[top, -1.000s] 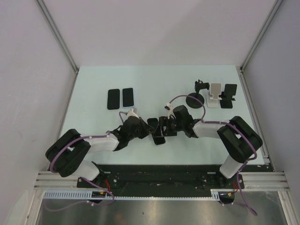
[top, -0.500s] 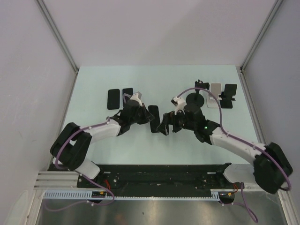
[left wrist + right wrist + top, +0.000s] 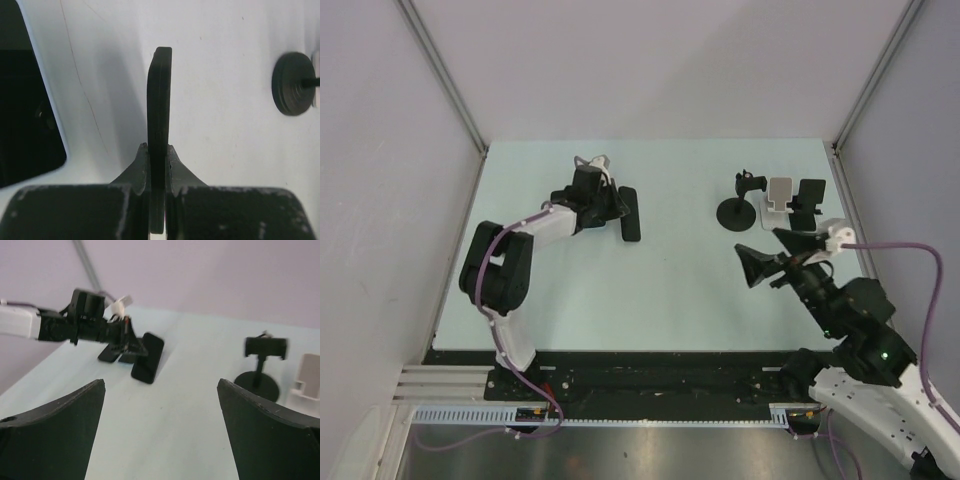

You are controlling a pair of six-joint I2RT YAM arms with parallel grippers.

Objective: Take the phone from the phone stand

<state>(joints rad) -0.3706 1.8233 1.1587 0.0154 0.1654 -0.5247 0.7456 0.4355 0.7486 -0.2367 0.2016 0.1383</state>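
A black phone [image 3: 632,225] is held on edge just left of the table's middle, and my left gripper [image 3: 617,207] is shut on it. The left wrist view shows the phone [image 3: 159,95] edge-on between the two fingers [image 3: 141,162]. From the right wrist view, the phone [image 3: 149,357] leans low over the table; whether it touches I cannot tell. The phone stands are far to the right: a black round-base stand [image 3: 738,207], a white one [image 3: 780,202] and a black one [image 3: 810,200], all without a phone. My right gripper [image 3: 767,262] is raised and open, holding nothing [image 3: 161,385].
Other black phones [image 3: 107,354] lie flat beside the left gripper, one at the left edge of the left wrist view [image 3: 25,100]. The black stand's round base [image 3: 294,84] shows to the right. Metal rails border the table's left and right sides [image 3: 855,215].
My left arm has moved the phone from the table's middle a little toward the far side. My right gripper has opened wide and pulled back to the right, away from the phone.
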